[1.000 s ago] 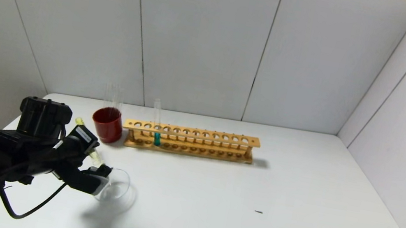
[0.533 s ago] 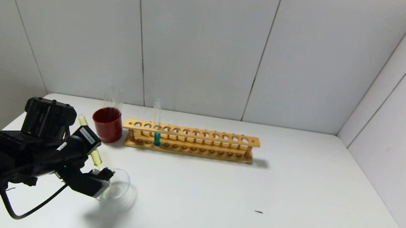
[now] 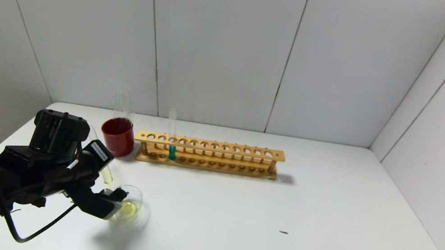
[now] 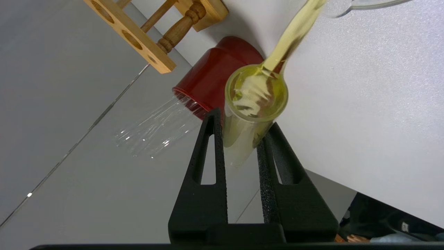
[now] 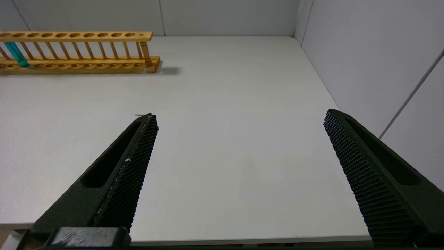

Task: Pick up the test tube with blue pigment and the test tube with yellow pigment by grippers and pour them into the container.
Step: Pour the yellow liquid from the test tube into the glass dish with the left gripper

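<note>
My left gripper [image 3: 108, 199] is shut on the test tube with yellow pigment [image 3: 106, 175] and holds it tilted, mouth down, over the container [image 3: 138, 203], a low clear glass dish at the table's front left. Yellow liquid lies in the dish. In the left wrist view the fingers [image 4: 215, 139] clamp the tube [image 4: 256, 95] near its open mouth, and yellow liquid runs down it toward the container [image 4: 367, 4]. The test tube with blue pigment [image 3: 171, 151] stands upright in the wooden rack [image 3: 218, 147]; it also shows in the right wrist view [image 5: 16, 53]. My right gripper [image 5: 239, 118] is open and empty above the table's right front.
A dark red cup [image 3: 117, 137] holding colourless clear tubes [image 3: 124, 105] stands left of the rack, just behind my left gripper. A small dark speck [image 3: 283, 232] lies mid-table. White walls close the back and right side.
My left gripper has shifted slightly right and tilted the yellow tube further. The yellow liquid has left the tube's tip and now pools in the dish.
</note>
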